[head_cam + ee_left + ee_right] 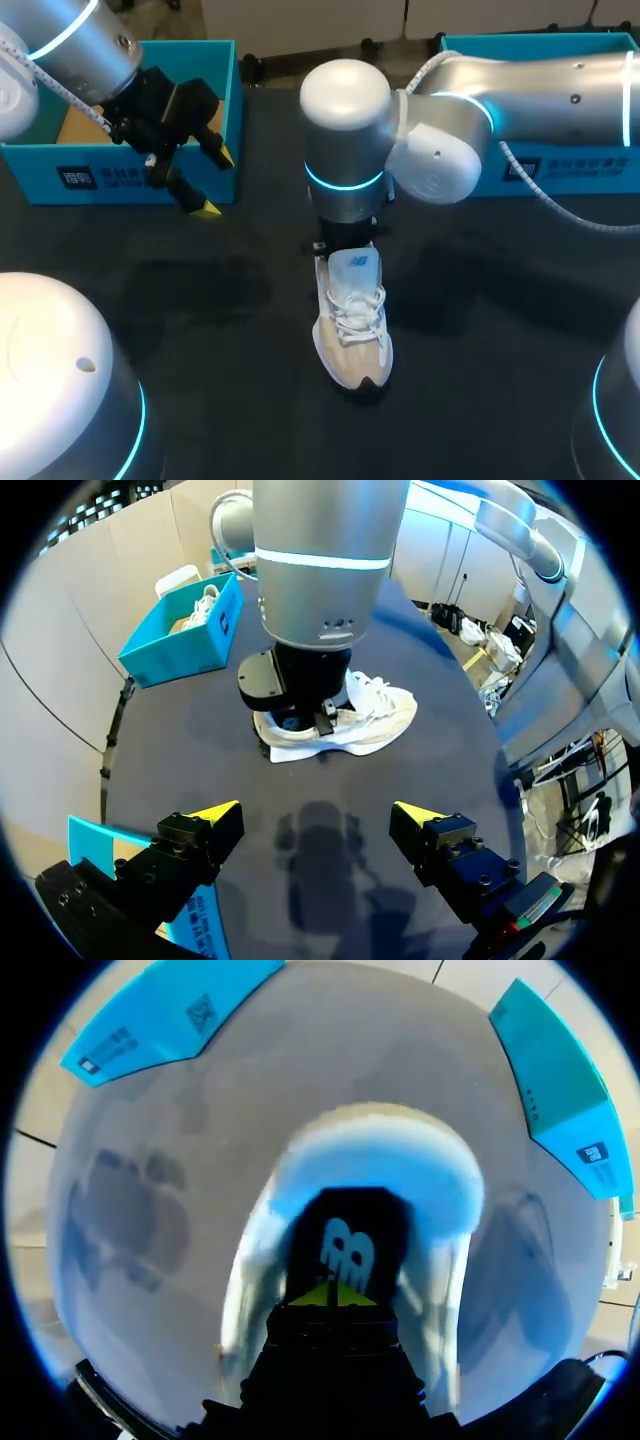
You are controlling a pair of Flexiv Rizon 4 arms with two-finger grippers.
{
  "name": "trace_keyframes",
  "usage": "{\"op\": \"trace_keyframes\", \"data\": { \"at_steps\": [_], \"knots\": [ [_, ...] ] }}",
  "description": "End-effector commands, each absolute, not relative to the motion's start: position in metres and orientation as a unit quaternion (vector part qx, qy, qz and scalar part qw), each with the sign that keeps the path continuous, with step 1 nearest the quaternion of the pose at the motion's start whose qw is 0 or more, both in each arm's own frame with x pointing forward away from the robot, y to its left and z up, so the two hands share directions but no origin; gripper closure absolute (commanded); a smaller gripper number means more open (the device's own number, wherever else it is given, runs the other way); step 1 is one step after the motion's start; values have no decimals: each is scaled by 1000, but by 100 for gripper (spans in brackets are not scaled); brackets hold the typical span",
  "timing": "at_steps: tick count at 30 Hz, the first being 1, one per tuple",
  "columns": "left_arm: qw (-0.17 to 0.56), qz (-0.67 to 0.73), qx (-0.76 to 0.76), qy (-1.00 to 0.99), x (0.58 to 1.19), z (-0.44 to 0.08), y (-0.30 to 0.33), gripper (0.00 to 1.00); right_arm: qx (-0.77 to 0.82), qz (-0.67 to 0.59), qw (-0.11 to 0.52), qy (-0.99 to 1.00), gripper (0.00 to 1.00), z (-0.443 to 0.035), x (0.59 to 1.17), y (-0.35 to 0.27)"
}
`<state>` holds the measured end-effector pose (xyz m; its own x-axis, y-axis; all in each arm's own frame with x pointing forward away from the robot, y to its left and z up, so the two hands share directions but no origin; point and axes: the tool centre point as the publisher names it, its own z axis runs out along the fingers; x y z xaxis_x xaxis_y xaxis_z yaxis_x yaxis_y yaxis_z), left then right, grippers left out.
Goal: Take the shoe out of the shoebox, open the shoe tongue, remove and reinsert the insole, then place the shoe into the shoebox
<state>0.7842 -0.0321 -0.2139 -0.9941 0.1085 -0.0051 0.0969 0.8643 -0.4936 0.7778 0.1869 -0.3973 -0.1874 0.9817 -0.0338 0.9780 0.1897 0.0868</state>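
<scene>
White shoe (352,320), heel hidden under right arm (345,140)

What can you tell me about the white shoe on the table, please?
The shoe is a white lace-up sneaker with beige toe panels and a dark sole tip. It stands upright on the dark table. The right gripper is down at its opening, tips together over the dark insole.

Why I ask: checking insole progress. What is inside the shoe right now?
The right claw reaches into the shoe, yellow tips together over a dark insole. Whether they pinch it cannot be seen, and the toe end inside is covered.
</scene>
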Motion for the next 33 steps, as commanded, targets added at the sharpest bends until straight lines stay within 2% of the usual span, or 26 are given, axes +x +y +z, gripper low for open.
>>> {"op": "trace_keyframes", "data": {
  "at_steps": [1,11,24,25,26,27,33],
  "knots": [
    [10,254,-53,-966,783,-214,-31,0,635,19,34,771,100,-378,777,177],
    [10,254,-53,-966,783,-214,-31,0,640,-23,-13,768,100,-355,774,177],
    [10,254,-53,-966,783,-214,-31,0,657,-48,-28,752,100,-349,755,176],
    [10,254,-53,-966,783,-214,-31,0,659,-45,-29,750,80,-348,754,175],
    [10,254,-53,-966,783,-214,-31,0,659,-39,-32,750,50,-348,753,174],
    [10,254,-53,-966,783,-214,-31,0,660,-37,-32,750,0,-348,752,174],
    [10,254,-53,-966,783,-214,-31,0,659,-34,-35,751,0,-349,751,175]
  ]
}}
